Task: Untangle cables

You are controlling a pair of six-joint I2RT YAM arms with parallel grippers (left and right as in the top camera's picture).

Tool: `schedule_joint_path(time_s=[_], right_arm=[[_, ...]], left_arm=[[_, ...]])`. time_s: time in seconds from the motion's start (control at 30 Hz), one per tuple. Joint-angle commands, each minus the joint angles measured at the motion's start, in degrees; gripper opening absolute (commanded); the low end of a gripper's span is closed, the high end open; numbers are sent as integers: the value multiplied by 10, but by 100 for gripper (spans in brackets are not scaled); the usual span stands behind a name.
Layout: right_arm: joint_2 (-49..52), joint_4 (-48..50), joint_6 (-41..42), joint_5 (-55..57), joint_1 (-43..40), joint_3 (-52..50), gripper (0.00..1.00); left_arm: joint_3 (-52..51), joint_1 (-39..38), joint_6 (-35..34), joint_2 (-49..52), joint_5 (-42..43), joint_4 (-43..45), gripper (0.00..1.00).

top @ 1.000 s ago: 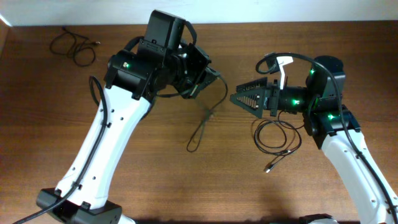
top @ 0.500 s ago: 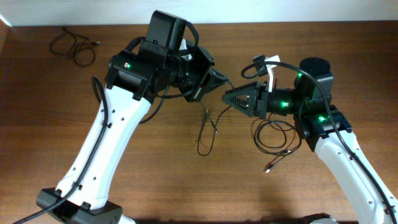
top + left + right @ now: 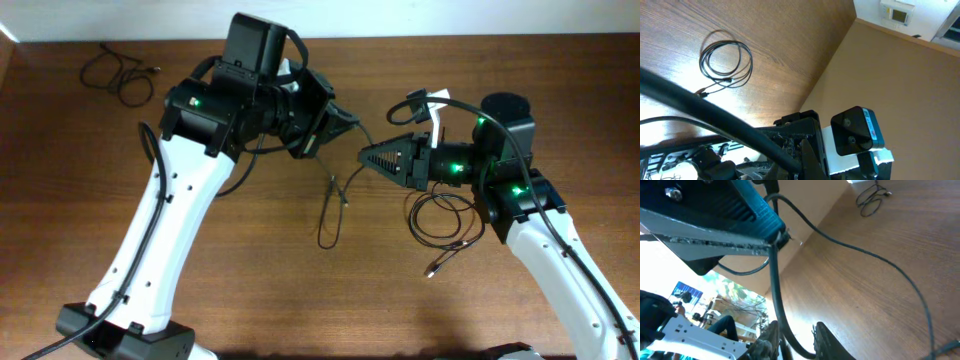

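My left gripper (image 3: pixel 347 119) is raised above the middle of the table and shut on a thin black cable (image 3: pixel 330 205). The cable hangs down from it and ends in a long loop on the wood. Just to the right, my right gripper (image 3: pixel 366 157) is closing its fingers around the same strand a little below the left grip. In the right wrist view that cable (image 3: pixel 774 280) runs straight down between the fingers of my right gripper (image 3: pixel 795 342). The left wrist view shows the cable (image 3: pixel 715 120) entering the shut left gripper (image 3: pixel 806 160).
A second coiled cable (image 3: pixel 445 215), with a plug (image 3: pixel 432 270) at its end, lies on the table under the right arm; it is the coil (image 3: pixel 725 60) in the left wrist view. A third cable (image 3: pixel 120 72) lies at the far left corner.
My right gripper moved left to the hanging strand and began closing on it. The left arm lifted the cable slightly, and its loop shifted right on the table.
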Motion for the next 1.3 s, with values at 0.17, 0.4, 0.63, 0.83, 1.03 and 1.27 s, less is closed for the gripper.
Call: schedule_joint_path(time_s=[0.17,0.4,0.63,0.83,1.03,1.27], right_arm=[[-4,0,-8,14,2,5,9],[-4,0,-5,14,2,5,4],[-4,-2,19,20,2,5,4],[-4,-11,26,20,2,5,4],[-4,-10,27,21,2,5,4],[-4,-10,27,23,2,5,4]], left_arm=[[5,2,-5,-1,12,2,0],[5,2,1,-1,-2,1,14],[5,2,116,-1,-104,-1,78],[5,2,318,-1,-250,-22,85],[5,0,400,-1,-126,-20,76],[5,-45,346,-1,-115,-16,90]])
